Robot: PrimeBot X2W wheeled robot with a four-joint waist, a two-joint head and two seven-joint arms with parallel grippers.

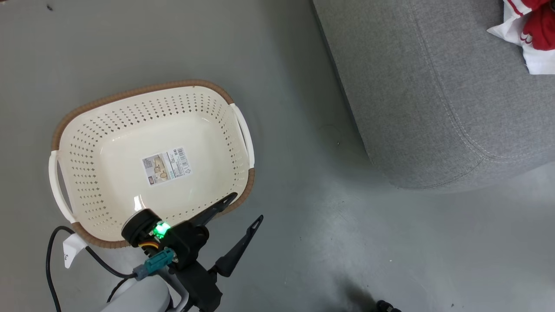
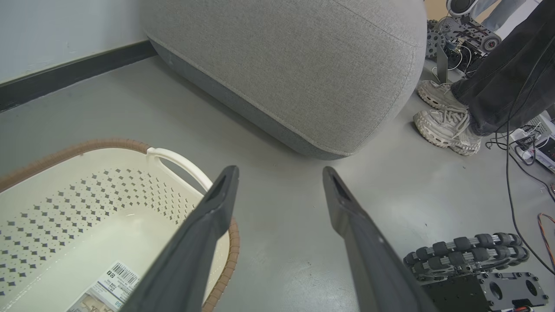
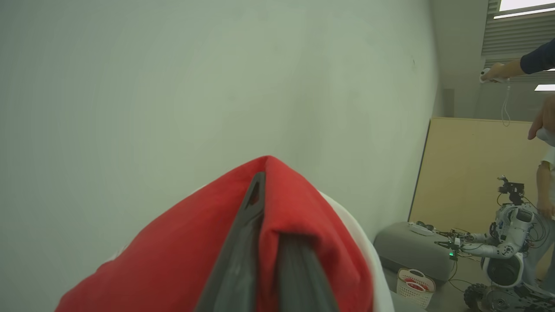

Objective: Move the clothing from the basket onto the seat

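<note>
The cream basket point(image 1: 143, 89) stands on the floor at the left, with nothing in it but a paper label point(image 1: 167, 165). My left gripper point(image 1: 246, 208) hovers open over the basket's near right rim point(image 2: 99, 144), and its fingers point(image 2: 204, 225) hold nothing. The grey seat point(image 1: 433, 86) fills the upper right, and its rounded corner point(image 2: 303, 65) rises beyond the left fingers. Red and white clothing point(image 1: 533, 30) shows over the seat's far right; I cannot tell if it rests there. My right gripper point(image 3: 271, 216) is shut on red clothing point(image 3: 182, 260), raised before a pale wall.
A person's pale shoes point(image 2: 446, 125) and dark trouser leg stand right of the seat. A roller wheel point(image 2: 468, 251) of the base and cables lie at the lower right. Farther off are another robot point(image 3: 507, 234), a second basket point(image 3: 415, 281) and a raised hand point(image 3: 498, 73).
</note>
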